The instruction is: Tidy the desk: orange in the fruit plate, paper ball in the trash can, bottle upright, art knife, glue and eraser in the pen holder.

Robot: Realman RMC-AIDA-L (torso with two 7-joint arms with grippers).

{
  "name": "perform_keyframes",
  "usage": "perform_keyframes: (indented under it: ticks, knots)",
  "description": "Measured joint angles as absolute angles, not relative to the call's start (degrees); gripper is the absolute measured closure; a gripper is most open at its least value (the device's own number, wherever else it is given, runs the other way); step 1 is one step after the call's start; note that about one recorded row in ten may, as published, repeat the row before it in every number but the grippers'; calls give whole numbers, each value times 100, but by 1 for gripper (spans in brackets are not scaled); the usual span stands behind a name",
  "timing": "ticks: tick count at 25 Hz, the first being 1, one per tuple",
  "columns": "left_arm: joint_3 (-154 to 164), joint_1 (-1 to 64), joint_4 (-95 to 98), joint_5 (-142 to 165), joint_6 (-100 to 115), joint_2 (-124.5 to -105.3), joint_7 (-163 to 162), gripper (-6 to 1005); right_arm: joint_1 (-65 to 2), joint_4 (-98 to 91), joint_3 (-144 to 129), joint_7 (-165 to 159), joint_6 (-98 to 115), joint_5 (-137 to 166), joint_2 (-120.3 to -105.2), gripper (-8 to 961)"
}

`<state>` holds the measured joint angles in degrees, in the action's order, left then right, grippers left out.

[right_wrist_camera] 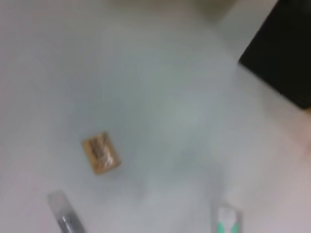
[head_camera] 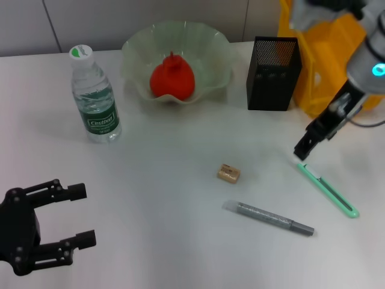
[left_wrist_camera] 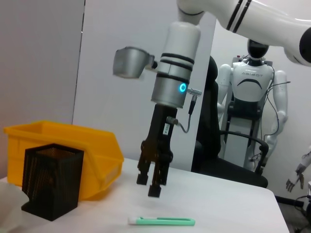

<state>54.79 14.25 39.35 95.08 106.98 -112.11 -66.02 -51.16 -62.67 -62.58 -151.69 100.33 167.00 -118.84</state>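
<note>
White tabletop (head_camera: 180,211) fills your view, with a yellow bin (head_camera: 322,66) at the far right edge. Your right gripper (head_camera: 302,150) hangs just above the near-white end of the art knife (head_camera: 328,189), fingers open wide, holding nothing; from the left wrist view it sits a little above the knife (left_wrist_camera: 162,221), not touching. That green knife lies flat, its long axis running diagonally, capped end toward the gripper and the other end pointing to the near right corner. Just left of it you have the grey glue stick (head_camera: 267,218), also flat, slanting from upper left down to the right. The eraser (head_camera: 228,173) sits farther in, apart from both. Behind, the black mesh pen holder (head_camera: 274,73) stands upright beside the bin. The orange (head_camera: 172,79) already rests in the fruit plate (head_camera: 210,48), and the bottle (head_camera: 95,96) stands upright at far left. Your left gripper (head_camera: 78,215) waits at the near left, fingers spread wide, empty.
</note>
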Motion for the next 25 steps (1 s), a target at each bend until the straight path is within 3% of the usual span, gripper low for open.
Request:
perform_keyframes:
  ticks: [17, 25]
  knots:
    - [5495, 1407, 3788, 9527, 10637, -11317, -6480, 231, -5247, -4913, -7253, -15684, 8887, 16724, -11891, 184]
    - [5493, 1419, 3788, 9528, 10577, -11330, -6477, 231, -5258, -4724, -7353, -15728, 8747, 16726, -11898, 228]
